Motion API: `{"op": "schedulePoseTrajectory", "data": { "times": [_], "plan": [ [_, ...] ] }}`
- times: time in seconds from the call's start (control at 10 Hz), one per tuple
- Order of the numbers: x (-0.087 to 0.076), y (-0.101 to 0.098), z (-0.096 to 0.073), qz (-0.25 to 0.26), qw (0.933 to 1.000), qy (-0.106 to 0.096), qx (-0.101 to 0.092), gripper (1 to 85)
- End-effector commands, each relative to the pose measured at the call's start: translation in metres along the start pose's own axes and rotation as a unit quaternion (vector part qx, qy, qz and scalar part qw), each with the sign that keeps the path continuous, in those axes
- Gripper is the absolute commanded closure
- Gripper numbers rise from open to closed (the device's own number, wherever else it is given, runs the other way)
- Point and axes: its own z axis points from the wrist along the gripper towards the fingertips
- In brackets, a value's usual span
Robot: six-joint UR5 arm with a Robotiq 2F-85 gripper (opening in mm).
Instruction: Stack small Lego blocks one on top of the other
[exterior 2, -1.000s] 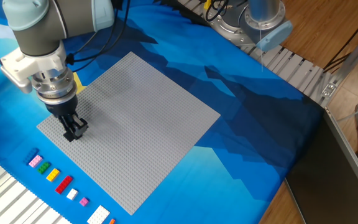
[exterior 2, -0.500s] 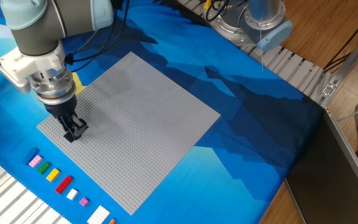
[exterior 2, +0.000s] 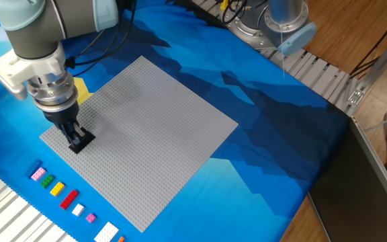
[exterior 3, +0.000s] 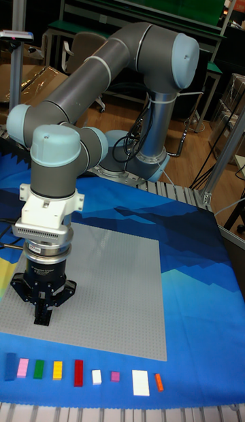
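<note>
Pincer [exterior 2: 78, 138] down at the left corner of the grey baseplate [exterior 2: 153, 134], fingers pressed together on a small black block [exterior 2: 81, 142] that sits on the plate's studs. Same in the tall fixed view: pincer [exterior 3: 43, 315] pointing straight down, tips close together at the plate [exterior 3: 116, 293]; block itself hard to make out there.

Remaining small bricks lined up in a row on the blue cloth [exterior 2: 267, 114] covering the table, just off the plate's near edge, well apart from the pincer. Row in the tall fixed view, left to right: blue [exterior 3: 9, 366], pink [exterior 3: 23, 368], green [exterior 3: 39, 369], yellow [exterior 3: 57, 370], long red [exterior 3: 78, 372], small white [exterior 3: 96, 376], tiny purple [exterior 3: 115, 376], larger white [exterior 3: 141, 382], orange [exterior 3: 158, 382]. None stacked, each lying flat with gaps between.

Yellow patch [exterior 2: 80, 89] on the cloth partly hidden behind the wrist. Robot's own base [exterior 2: 277, 20] at the far edge of the table.
</note>
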Motion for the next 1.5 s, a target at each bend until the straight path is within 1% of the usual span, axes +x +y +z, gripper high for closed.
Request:
{"op": "schedulePoseTrajectory", "data": {
  "times": [0.0,0.1,0.2,0.3,0.4,0.8,1.1,1.4],
  "plan": [
    [-0.006,-0.003,0.0,0.025,0.9996,-0.008,0.003,70.0],
    [-0.009,-0.003,0.003,0.035,0.9993,-0.014,0.007,75.7],
    [-0.014,0.003,0.005,0.056,0.9981,-0.026,-0.003,84.7],
    [-0.011,0.005,0.005,0.063,0.9978,-0.021,-0.005,84.7],
    [-0.009,0.002,0.005,0.064,0.9978,-0.019,0.0,84.7],
    [-0.003,0.0,-0.003,0.067,0.9976,-0.012,0.006,84.7],
    [0.004,-0.006,-0.002,0.068,0.9975,-0.014,0.008,84.7],
    [0.007,-0.005,-0.002,0.074,0.9972,-0.014,0.008,84.7]
  ]
}}
